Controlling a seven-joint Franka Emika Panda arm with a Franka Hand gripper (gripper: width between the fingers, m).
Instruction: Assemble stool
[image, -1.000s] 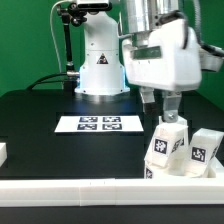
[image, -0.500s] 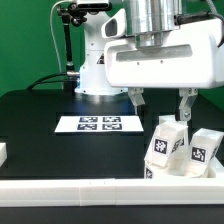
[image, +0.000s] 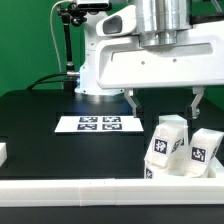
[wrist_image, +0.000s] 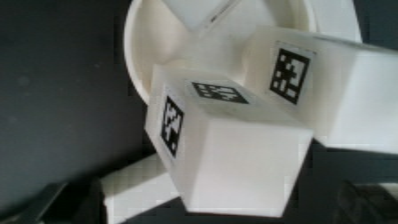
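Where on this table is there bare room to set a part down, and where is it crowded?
Free: the black table between the marker board and the front rail, toward the exterior view's left. Crowded: the exterior view's right, where the legs cluster under the open gripper.

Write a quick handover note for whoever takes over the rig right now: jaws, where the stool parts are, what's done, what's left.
Gripper: jaws spread wide, holding nothing, hanging above the parts.
Parts: white rectangular plastic block leg with black-and-white tags stands in the front corner on the exterior view's right, against the long white border rail. A second tagged white block leg sits beside it on the exterior view's right. The wrist view shows the thick round white disc seat behind the leg.
Marker board lies flat mid-table.
Done: no leg visibly joined to the seat.
Left: grasp a leg and attach it, then the others.
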